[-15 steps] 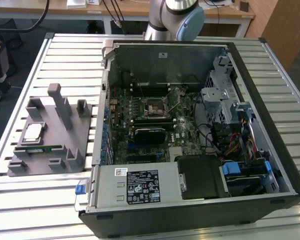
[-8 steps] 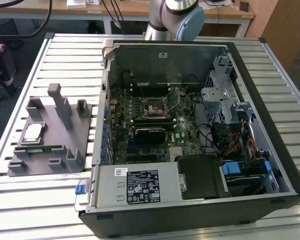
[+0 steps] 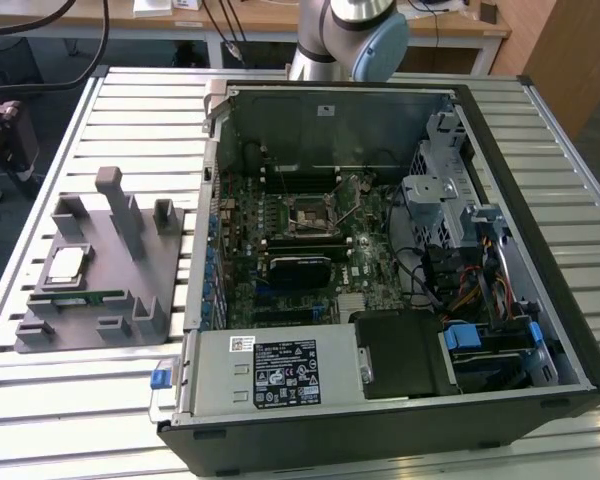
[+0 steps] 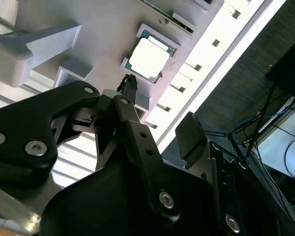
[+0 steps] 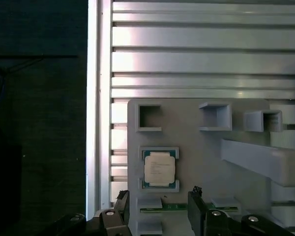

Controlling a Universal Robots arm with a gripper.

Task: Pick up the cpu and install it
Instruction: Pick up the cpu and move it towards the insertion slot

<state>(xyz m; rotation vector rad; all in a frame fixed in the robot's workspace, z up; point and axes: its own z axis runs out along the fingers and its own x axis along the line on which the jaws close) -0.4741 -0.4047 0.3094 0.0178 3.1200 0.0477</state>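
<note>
cpu (image 5: 159,167) being carried in recess by grey tray (image 5: 196,147) edge, beside surface (image 5: 187,54) edge. Pincer (image 5: 159,199) being hovered near it, fingers (image 5: 196,211) apart, nothing clamped. Judgement: fingers being best squared to cpu sides, clear of recess walls.

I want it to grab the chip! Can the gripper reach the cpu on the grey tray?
Probably yes. The open gripper hangs close to the cpu, which lies uncovered in its pocket on the grey tray, nothing between them.
</note>
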